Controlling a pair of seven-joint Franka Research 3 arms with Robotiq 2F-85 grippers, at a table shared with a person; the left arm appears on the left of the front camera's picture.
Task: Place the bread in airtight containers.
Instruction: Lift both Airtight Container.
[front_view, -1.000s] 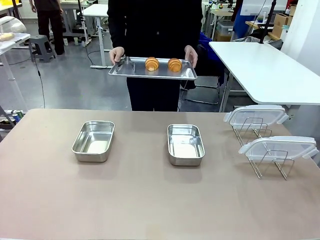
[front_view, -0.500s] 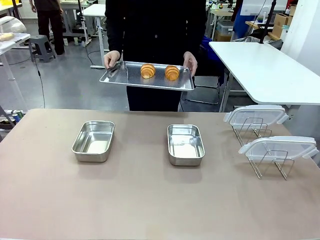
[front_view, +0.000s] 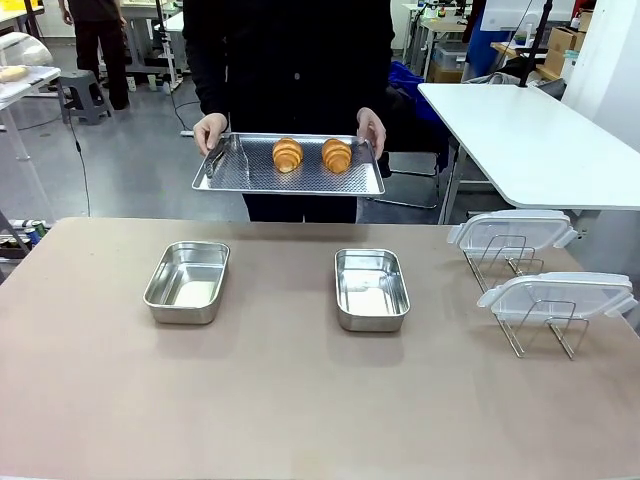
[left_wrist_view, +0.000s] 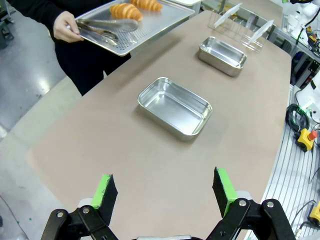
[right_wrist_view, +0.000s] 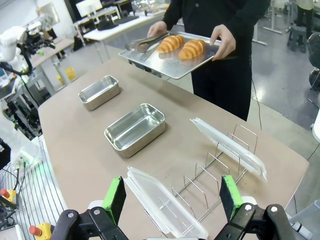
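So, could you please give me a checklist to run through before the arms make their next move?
1. Left gripper open and empty: ok.
2. Right gripper open and empty: ok.
3. Left pan and right pan on the table, empty and uncovered: ok.
4. Croissants set down on the table: not ok; both lie on the tray that the person holds at the far edge.
5. Lids out of the way: ok; both rest on the wire rack.
6. Tray within the arms' reach: cannot tell.
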